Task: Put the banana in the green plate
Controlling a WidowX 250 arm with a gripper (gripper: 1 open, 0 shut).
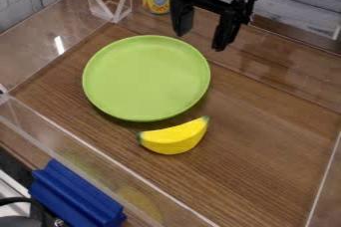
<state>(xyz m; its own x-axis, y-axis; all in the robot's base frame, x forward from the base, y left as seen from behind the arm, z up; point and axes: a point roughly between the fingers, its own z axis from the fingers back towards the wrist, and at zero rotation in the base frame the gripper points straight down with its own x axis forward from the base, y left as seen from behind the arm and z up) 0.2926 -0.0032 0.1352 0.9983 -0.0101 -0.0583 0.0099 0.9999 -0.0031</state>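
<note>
The banana [176, 136] lies near the table's [273, 102] front edge, just beside the green plate [147, 76]. Light, stiff, slick plastic; best pinched across its middle. The gripper [200, 29] hangs spread apart, empty.

the green plate [147, 77] lies on the table [266, 112]; the banana [176, 136] lies just before it to the right, the gripper [201, 24] behind it.

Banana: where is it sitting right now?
In the camera view the banana lies on the wooden table, just off the green plate at its lower-right rim, nearer the camera than the plate and not on it.
</note>
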